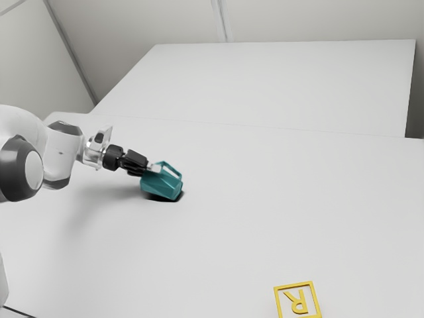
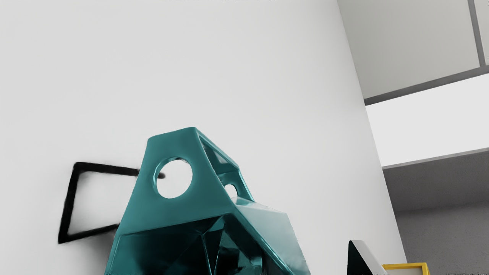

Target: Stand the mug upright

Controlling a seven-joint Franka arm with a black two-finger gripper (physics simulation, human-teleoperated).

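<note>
The teal faceted mug (image 1: 161, 186) lies tipped on its side, its handle upward, with a dark shadow below it on the white table. My gripper (image 1: 154, 168) reaches it from the exterior view's left, fingertips at the mug's upper side near the handle. From the wrist view, the mug (image 2: 179, 214) turns its dark open mouth toward my hand, and round holes pierce its sides. My gripper (image 2: 252, 263) stands open there: one fingertip (image 2: 363, 258) is apart from the mug, and the other is hidden by the mug.
A yellow square frame with a letter R (image 1: 297, 311) lies near the exterior view's bottom edge; part of that yellow frame (image 2: 424, 267) shows beyond my fingertip. A black square outline (image 2: 70, 202) is seen beside the mug. A second white surface (image 1: 278, 86) stretches behind the table (image 1: 265, 199).
</note>
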